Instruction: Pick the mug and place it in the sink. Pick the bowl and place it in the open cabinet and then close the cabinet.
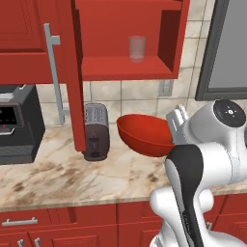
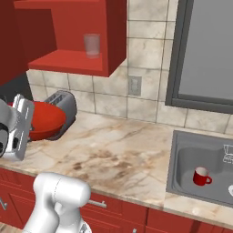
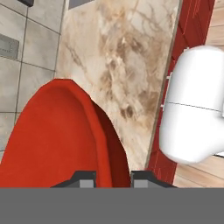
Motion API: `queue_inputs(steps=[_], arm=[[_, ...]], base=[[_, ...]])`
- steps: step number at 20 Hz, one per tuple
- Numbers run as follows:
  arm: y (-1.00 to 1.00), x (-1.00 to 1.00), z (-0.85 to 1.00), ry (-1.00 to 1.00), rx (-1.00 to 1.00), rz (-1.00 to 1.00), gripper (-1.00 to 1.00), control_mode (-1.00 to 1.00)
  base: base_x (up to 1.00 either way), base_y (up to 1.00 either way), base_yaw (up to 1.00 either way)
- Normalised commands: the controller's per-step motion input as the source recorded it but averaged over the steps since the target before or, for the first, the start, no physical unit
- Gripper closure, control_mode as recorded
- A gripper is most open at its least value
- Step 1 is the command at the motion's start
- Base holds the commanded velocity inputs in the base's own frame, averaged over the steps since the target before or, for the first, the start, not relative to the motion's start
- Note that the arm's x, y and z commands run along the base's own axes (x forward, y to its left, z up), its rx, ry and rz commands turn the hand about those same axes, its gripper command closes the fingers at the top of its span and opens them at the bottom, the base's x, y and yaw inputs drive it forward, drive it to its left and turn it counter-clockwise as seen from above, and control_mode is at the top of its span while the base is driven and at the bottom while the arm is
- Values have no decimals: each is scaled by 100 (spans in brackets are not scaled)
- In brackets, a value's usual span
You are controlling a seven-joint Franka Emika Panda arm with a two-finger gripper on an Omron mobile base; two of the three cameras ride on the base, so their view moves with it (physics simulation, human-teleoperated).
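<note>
bowl (image 3: pixel 57 140) rim pinched between gripper (image 3: pixel 113 178) fingers (tilted, above the counter (image 1: pixel 58 173))

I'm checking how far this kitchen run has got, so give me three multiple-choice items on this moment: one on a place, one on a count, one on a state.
1. Where is the mug?
A. in the sink
B. on the cabinet shelf
C. beside the toaster

2. How many things stand on the cabinet shelf?
A. none
B. one
C. three

3. What state is the bowl in?
A. flat on the counter
B. upside down in the sink
C. tilted, held by its rim in the gripper

Answers:
1 A: the mug stands in the basin in the right base view.
2 B: only a clear glass is there.
3 C: the rim runs between the fingertips in the hand view.
</note>
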Motion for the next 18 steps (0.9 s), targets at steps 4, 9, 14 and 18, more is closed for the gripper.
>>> queue_inputs(steps=[4, 9, 14, 18], arm=[[0, -5, 53, -20, 0, 1, 100, -100], [-2, 0, 47, -15, 0, 4, 100, -100], [-37, 0, 34, -6, 1, 8, 100, -100], [-25, 0, 17, -1, 1, 11, 100, -100]], base=[[0, 0, 0], [0, 0, 0], [0, 0, 0], [0, 0, 0]])
